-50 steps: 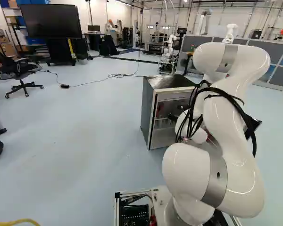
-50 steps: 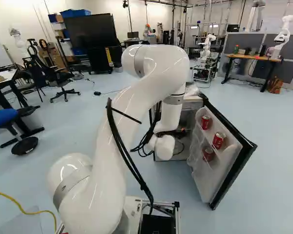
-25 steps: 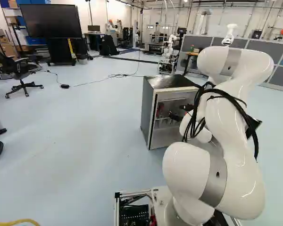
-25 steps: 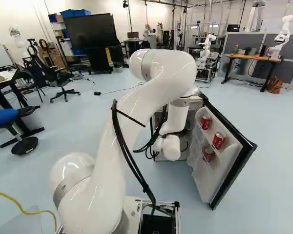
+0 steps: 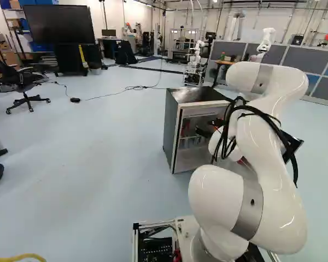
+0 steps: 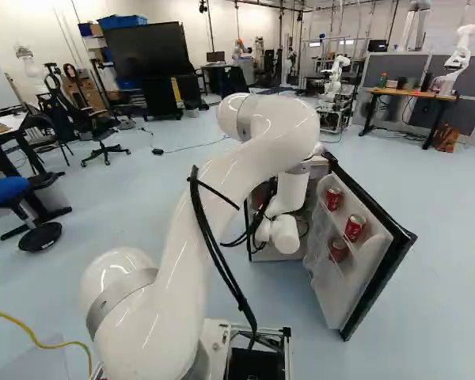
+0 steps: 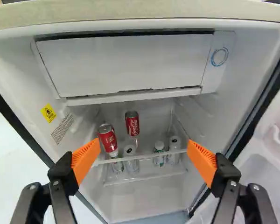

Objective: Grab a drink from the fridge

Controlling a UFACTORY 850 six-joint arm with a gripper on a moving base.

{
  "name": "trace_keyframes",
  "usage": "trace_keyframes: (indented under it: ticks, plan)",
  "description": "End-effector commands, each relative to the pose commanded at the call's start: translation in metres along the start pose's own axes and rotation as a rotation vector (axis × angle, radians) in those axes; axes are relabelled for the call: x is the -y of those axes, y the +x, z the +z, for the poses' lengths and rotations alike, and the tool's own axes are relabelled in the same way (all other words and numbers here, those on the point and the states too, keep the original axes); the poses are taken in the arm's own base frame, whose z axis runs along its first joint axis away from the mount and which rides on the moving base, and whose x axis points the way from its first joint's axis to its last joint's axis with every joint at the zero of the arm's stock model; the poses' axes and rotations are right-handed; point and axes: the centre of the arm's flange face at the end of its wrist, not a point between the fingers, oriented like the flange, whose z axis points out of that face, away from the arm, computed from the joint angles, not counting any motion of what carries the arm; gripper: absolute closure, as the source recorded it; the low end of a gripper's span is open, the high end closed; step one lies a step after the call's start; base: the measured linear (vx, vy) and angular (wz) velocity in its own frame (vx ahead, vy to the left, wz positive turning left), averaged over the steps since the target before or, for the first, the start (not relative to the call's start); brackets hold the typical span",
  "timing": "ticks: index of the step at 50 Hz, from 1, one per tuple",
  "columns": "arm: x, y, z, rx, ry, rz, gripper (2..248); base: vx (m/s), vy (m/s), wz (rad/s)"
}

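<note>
Around: open door [image 6: 380,257] beside the arm [image 6: 174,277]; freezer flap [image 7: 126,65] above the shelf [image 7: 144,155] | Fridge [image 5: 173,131]: two red cans [image 7: 107,137] (one farther back) near bottles [image 7: 159,154]; door rack: three more [image 6: 354,228] | Gripper [image 5: 204,131]: fingers spread wide, short of the cans.

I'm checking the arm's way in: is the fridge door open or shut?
Open. The door stands swung out from the fridge body, red cans showing on its inner side.
</note>
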Motion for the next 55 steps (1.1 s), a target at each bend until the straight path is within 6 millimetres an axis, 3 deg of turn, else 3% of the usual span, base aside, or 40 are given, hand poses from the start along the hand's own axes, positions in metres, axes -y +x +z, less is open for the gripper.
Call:
trace_keyframes:
  ticks: [14, 37, 55]
  plan:
    - [-0.004, -0.003, 0.029, -0.019, 0.039, -0.032, 3, 0.000, 0.000, 0.000]
    - [-0.004, -0.035, 0.082, 0.007, 0.121, -0.081, 3, 0.000, 0.000, 0.000]
    - [0.004, -0.044, 0.112, 0.029, 0.209, -0.137, 3, 0.000, 0.000, 0.000]
